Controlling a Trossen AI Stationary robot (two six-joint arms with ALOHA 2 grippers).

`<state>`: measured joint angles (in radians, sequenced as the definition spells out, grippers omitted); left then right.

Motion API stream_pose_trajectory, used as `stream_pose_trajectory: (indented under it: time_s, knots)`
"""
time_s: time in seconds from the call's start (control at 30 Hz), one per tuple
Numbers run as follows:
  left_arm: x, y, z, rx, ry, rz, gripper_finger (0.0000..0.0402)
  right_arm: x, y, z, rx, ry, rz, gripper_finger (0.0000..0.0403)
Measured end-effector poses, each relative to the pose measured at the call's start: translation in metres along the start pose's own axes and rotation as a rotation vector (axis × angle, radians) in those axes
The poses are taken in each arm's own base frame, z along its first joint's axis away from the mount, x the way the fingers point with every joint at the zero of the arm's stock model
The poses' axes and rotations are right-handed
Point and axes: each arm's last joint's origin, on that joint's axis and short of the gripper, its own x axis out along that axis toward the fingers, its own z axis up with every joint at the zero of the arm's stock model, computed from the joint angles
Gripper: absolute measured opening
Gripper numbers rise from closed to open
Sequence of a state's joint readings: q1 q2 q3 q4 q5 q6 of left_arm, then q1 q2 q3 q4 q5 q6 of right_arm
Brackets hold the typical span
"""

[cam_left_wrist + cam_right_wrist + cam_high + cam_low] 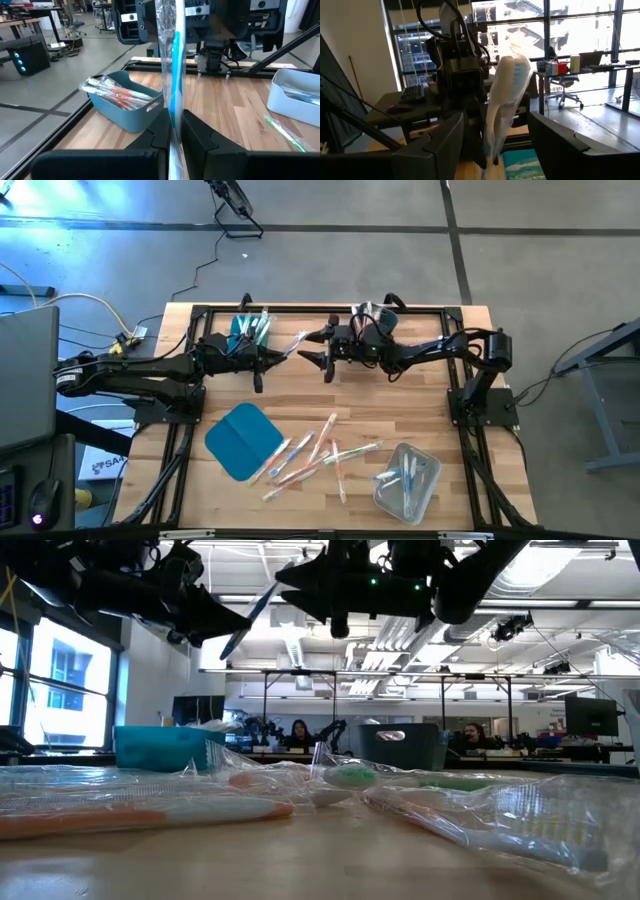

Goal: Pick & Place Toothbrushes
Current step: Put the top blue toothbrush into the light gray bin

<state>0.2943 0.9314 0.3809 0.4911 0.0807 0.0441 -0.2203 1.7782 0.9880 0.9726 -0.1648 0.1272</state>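
Observation:
My left gripper (277, 357) is shut on a wrapped toothbrush with blue parts (292, 346), held above the table's far middle. In the low view the toothbrush (254, 612) slants upward. My right gripper (306, 347) faces it, open; its fingers (445, 145) stand on either side of the brush head (512, 75) without touching it. More toothbrushes (312, 454) lie loose on the table's near middle. Others fill the teal bin (127, 107) at the far edge. My left gripper pinches the toothbrush's wrapped handle (173, 117) between its two fingers (202, 137). The fingers come level from the table's left. The toothbrush is lifted clear of the table and rises past the fingertips, its head end toward my right gripper.
A flat teal lid (242, 440) lies at the near left. A clear bin (408, 480) with a few toothbrushes sits at the near right. A grey bin (295, 97) stands at the far middle, a green toothbrush (285, 132) on the table beside it. People sit in the room behind.

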Motion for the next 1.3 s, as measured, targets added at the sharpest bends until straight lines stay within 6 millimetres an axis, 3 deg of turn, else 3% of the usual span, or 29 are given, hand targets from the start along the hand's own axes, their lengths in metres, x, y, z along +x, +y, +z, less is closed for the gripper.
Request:
stream_pose_trajectory:
  time_s: [0.37,0.87,1.3]
  knots:
    - [0.001,0.0,0.003,-0.018,-0.034,-0.007,0.0022,0.002,0.001,0.003,-0.002,-0.007,0.027,0.0202]
    - [0.02,0.0,-0.009,-0.045,-0.046,-0.032,0.0022,0.001,0.0,-0.001,0.004,0.03,0.014,0.0191]
    - [0.02,0.0,-0.01,-0.046,-0.036,-0.032,0.0022,0.001,0.0,0.0,0.004,0.027,0.014,0.0096]
